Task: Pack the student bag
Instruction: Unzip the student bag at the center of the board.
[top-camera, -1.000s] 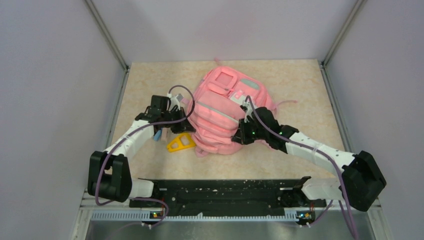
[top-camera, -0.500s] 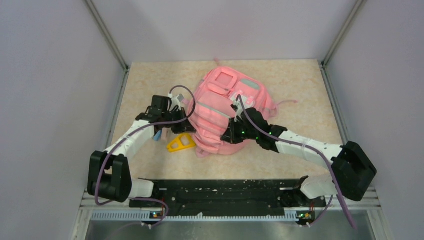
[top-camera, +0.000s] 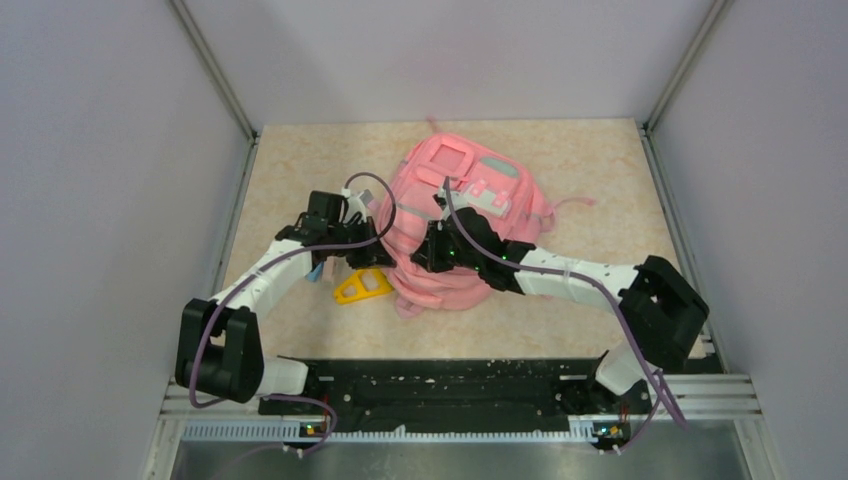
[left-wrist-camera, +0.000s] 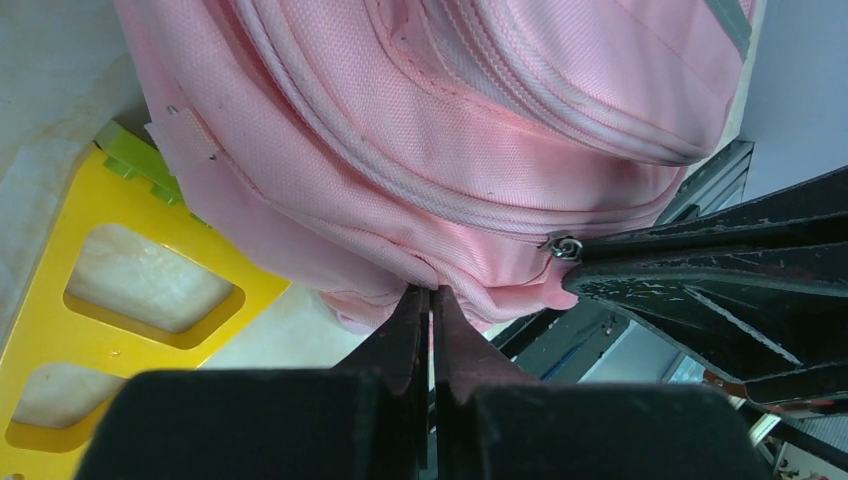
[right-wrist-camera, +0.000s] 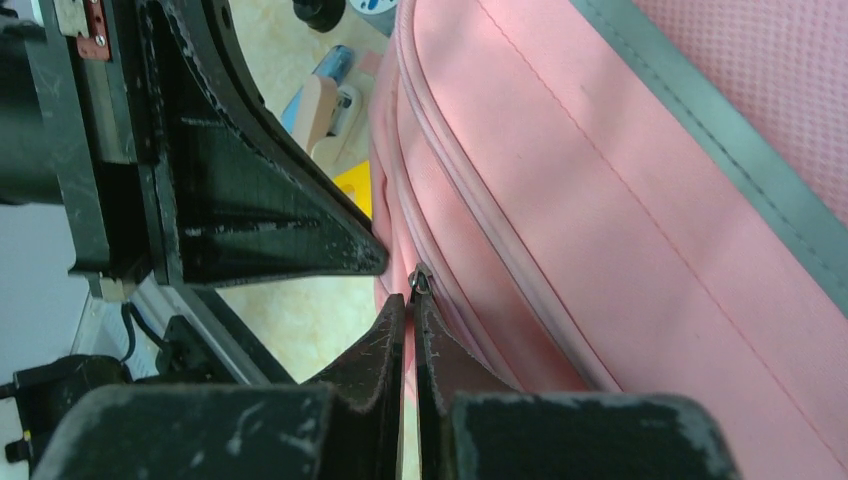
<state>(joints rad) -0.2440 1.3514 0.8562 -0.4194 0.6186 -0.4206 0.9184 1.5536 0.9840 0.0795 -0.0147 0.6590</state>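
Note:
The student bag, a large pink backpack with grey strips, lies in the middle of the table. My left gripper is at its left near edge and is shut on a fold of pink fabric by the zipper. My right gripper lies over the bag's near side, close to the left one. In the right wrist view it is shut on the metal zipper pull. The pull also shows in the left wrist view, at the tip of the right fingers.
A yellow plastic stencil lies on the table at the bag's left near corner, partly under the bag. A small blue and white object sits beside the left arm. Grey walls close in the table on three sides.
My right gripper has moved left along the bag's near side, from about its middle to right beside the left gripper. The left gripper has kept its hold and barely moved.

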